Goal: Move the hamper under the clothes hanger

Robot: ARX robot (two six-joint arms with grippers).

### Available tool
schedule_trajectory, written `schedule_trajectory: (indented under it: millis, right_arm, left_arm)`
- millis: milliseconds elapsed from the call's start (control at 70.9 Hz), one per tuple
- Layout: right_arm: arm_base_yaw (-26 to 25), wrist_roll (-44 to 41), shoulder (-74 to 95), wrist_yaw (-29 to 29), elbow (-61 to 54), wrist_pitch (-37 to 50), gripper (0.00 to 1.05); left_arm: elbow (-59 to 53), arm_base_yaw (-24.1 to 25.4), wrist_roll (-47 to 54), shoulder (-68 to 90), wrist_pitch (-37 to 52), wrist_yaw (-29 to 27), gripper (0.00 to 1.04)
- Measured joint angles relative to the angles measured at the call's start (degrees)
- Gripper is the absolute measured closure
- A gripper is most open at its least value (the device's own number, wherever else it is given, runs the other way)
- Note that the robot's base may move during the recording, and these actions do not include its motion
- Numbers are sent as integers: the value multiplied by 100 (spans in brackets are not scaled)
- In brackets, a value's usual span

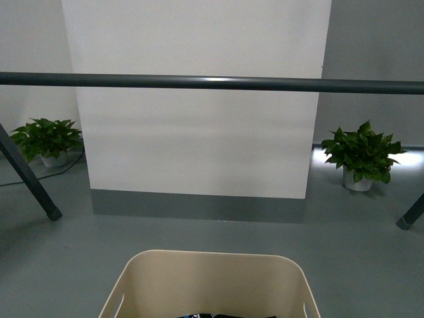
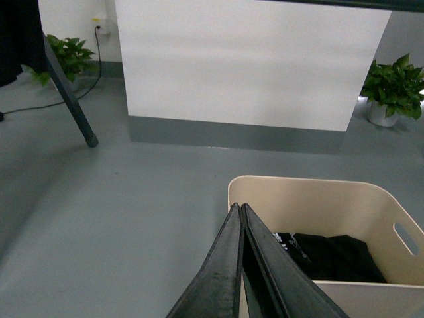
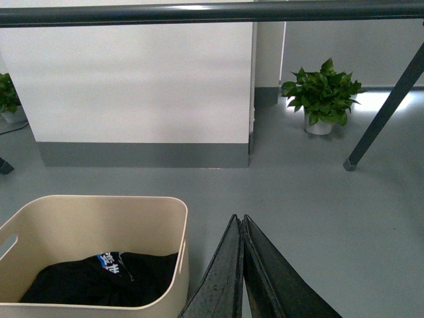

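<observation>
Hamper (image 2: 344, 199) first, as seen past the left gripper (image 2: 240, 207): that gripper's two dark fingers are pressed together with nothing between them, their tips lying over the beige tub's left side wall, by its far rim corner, in the left wrist view; whether they touch the rim cannot be told. The right gripper (image 3: 240, 218) is likewise clenched on nothing, its tips hanging over bare grey floor (image 3: 298, 199) just beside the tub's side wall, apart from it.

Inside the hamper lies a crumpled black garment (image 3: 99, 278) with a small patch of blue and white print, covering the bottom; slot handle cut-outs show in the end walls.

In the front view the tub's far rim (image 1: 209, 255) sits at the lower middle of the frame, on the floor, short of the clothes hanger (image 1: 212, 82), whose long dark bar crosses above and beyond it. The rack's splayed legs stand well apart to either side. Behind is a white panel (image 1: 199, 132) with a grey base, flanked by two potted plants (image 1: 361, 156).
</observation>
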Motion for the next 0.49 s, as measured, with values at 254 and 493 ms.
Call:
schedule_trajectory:
  millis: [254,493]
  right_arm:
    - [0,-4,-9,0,0,-22,86]
    - [0,-4,-9,0,0,-22,44]
  left_arm:
    - [0,0,0,-9,-2,0,85]
    - [0,0,0,-9,-2,-2,42]
